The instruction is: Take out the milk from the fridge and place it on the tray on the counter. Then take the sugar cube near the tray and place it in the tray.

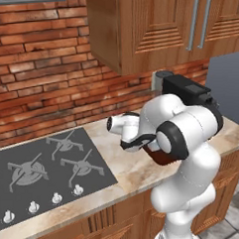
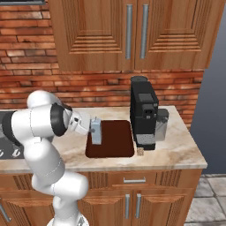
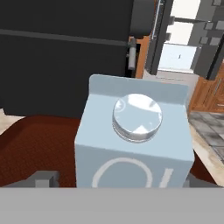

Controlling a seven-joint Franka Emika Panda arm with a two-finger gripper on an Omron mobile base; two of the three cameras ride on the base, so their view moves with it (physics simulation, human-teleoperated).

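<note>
The milk (image 2: 96,132), a pale blue-grey carton, stands upright at the left end of the dark reddish-brown tray (image 2: 117,141) on the counter (image 2: 176,152). My gripper (image 2: 93,131) reaches in from the left and straddles the carton. In the hand view the milk (image 3: 133,140) shows its round cap, and the gripper (image 3: 118,181) has its fingertips (image 3: 41,179) standing off the carton's sides, so it is open. The sugar cube (image 2: 141,152) lies on the counter just off the tray's front right corner. The dark area at the right is only background.
A black coffee machine (image 2: 143,112) stands against the tray's right side, close to the sugar cube. The cooktop (image 1: 44,170) lies on the counter to the left. Wooden wall cabinets (image 2: 132,33) hang above. My own arm hides most of the tray in the left base view.
</note>
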